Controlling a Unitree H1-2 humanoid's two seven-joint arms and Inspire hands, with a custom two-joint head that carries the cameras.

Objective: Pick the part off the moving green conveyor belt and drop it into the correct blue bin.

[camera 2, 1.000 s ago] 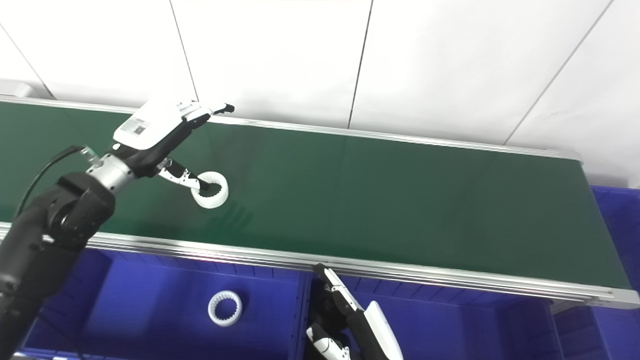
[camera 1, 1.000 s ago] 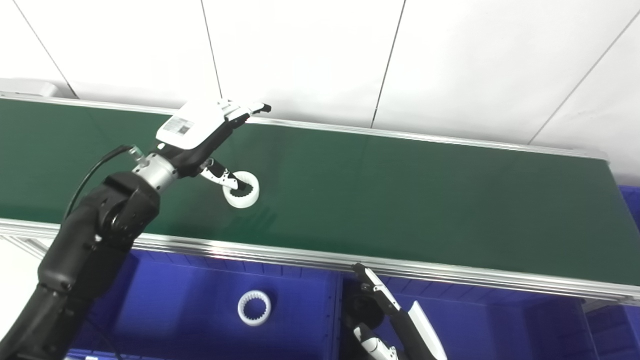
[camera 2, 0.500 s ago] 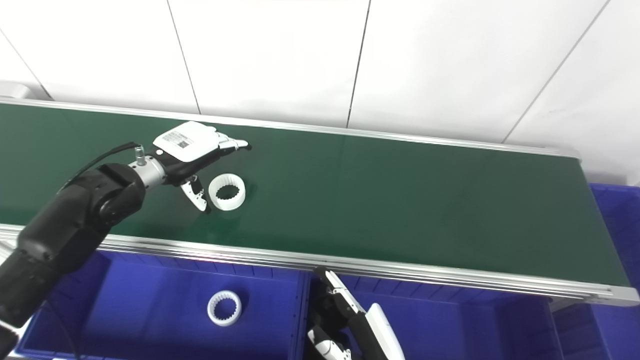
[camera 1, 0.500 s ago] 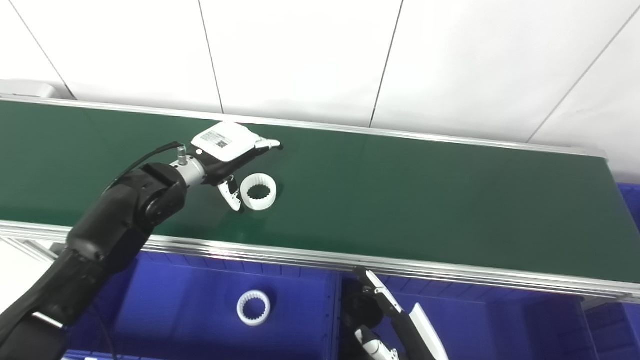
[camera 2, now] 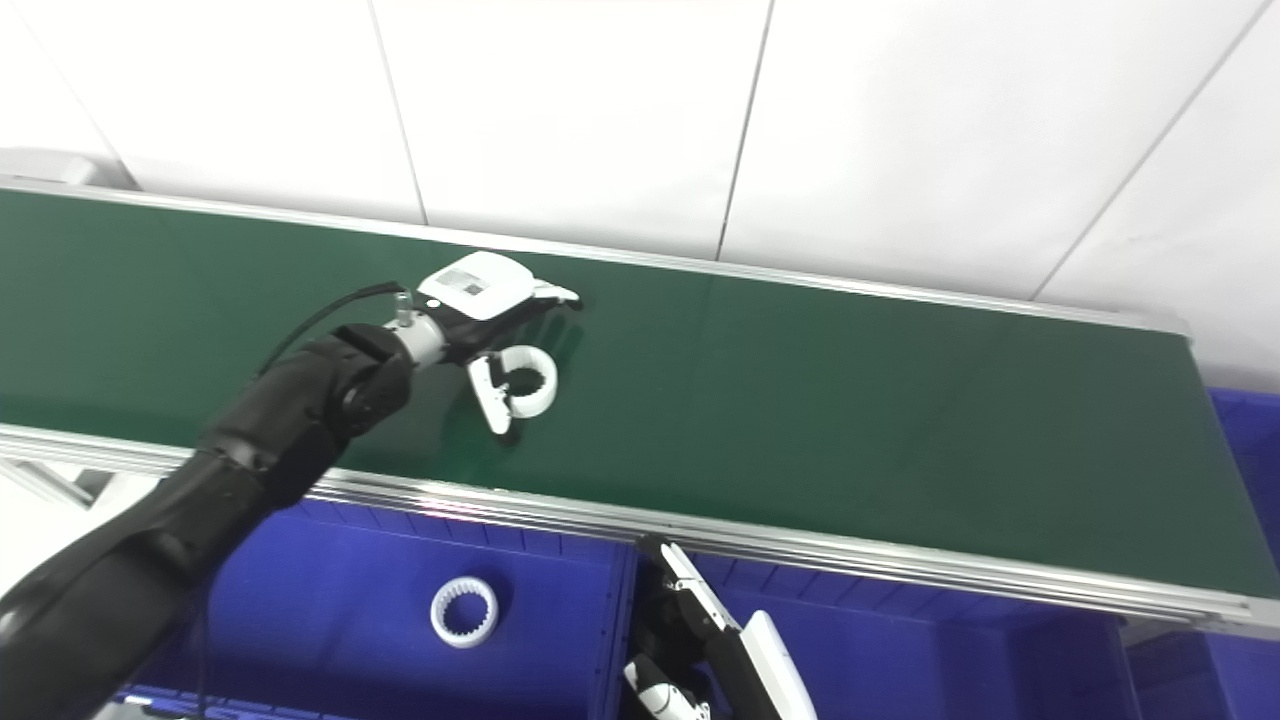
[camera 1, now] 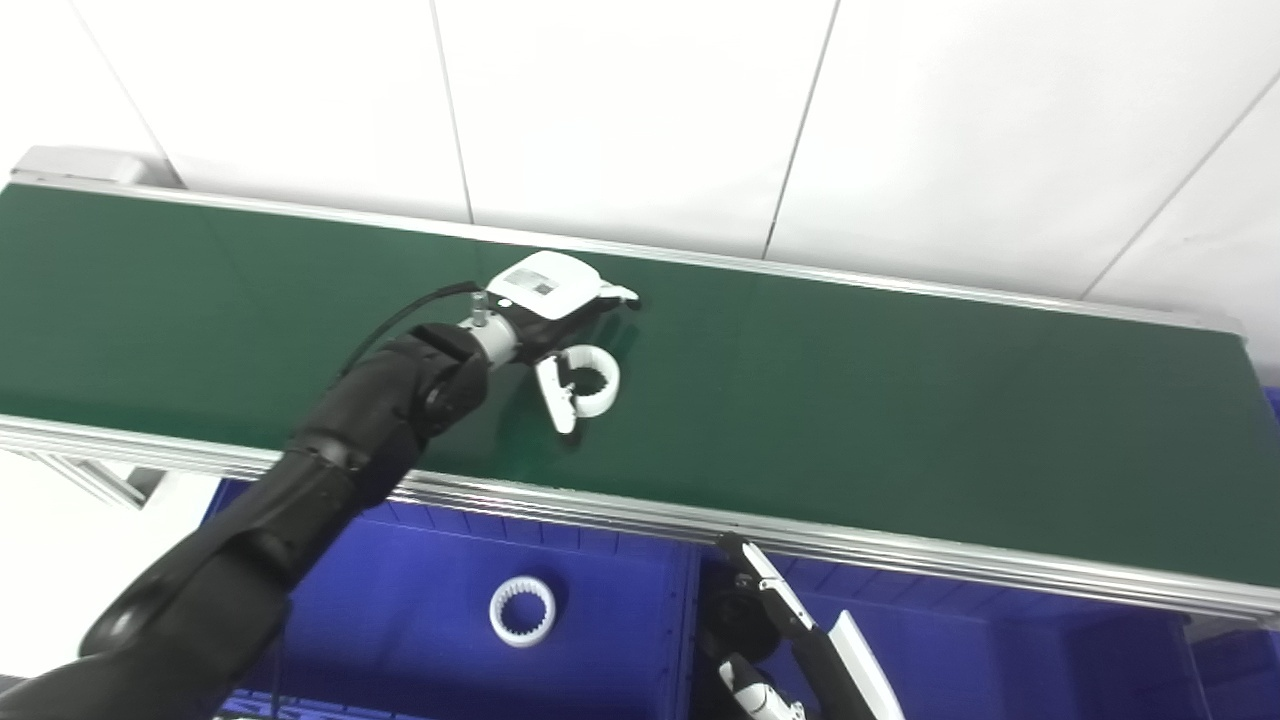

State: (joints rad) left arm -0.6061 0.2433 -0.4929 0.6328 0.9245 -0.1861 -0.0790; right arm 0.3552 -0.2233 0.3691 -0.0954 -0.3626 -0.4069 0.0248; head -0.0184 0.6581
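Note:
A white toothed ring (camera 1: 610,388) lies flat on the green conveyor belt (camera 1: 900,420), left of its middle. My left hand (camera 1: 560,305) hovers low over the ring's left and far side. Its fingers stretch flat past the ring toward the far rail, and its thumb (camera 1: 556,398) hangs down against the ring's left edge. The hand is open and does not grip the ring. My right hand (camera 1: 790,640) is low at the bottom, over the blue bins in front of the belt, fingers straight and empty.
The left blue bin (camera 1: 400,620) below the belt's near rail holds another white toothed ring (camera 1: 522,611). A second blue bin (camera 1: 1000,660) sits to its right, behind my right hand. More blue shows at the belt's right end (camera 2: 1250,440). A white panelled wall stands behind.
The camera has shifted. The ring has travelled right along the belt. My left hand dropped from above, followed it, and its thumb came down from above the ring to its left edge.

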